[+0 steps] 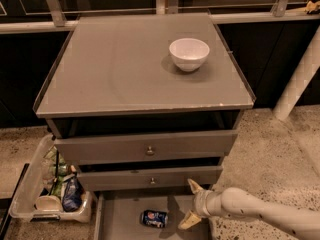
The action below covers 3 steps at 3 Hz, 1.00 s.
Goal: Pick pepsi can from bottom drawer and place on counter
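A clear bin sits on the floor at the left. In the open bottom drawer, below the counter, the pepsi can lies on its side. Just right of it the gripper hangs with fingers spread wide, gripping nothing.

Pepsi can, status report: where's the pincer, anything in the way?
Pincer open over the bottom drawer, beside the pepsi can, not touching. Can on its side on drawer floor. Nothing between them.
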Each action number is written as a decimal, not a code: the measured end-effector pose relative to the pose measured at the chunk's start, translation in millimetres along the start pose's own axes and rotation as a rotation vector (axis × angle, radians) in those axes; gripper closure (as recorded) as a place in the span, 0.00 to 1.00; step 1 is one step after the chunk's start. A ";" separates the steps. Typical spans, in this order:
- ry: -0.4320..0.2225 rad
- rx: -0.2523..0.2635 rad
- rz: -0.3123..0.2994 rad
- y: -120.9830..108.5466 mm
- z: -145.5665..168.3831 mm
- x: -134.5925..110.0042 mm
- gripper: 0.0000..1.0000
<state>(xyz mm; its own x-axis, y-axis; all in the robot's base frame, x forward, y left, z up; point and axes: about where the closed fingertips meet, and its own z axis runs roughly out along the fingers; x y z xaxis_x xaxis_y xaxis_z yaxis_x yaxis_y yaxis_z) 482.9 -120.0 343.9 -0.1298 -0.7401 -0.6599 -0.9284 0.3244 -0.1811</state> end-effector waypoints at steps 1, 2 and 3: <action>-0.094 -0.081 -0.009 5.5 30.1 11.4 0.00; -0.113 -0.139 -0.011 13.8 34.6 15.3 0.00; -0.109 -0.132 -0.028 17.0 36.6 9.4 0.00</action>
<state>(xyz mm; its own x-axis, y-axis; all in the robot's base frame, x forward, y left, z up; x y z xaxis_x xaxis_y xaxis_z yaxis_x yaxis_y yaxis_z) 478.7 -99.9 308.0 -0.0717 -0.6768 -0.7327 -0.9697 0.2193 -0.1077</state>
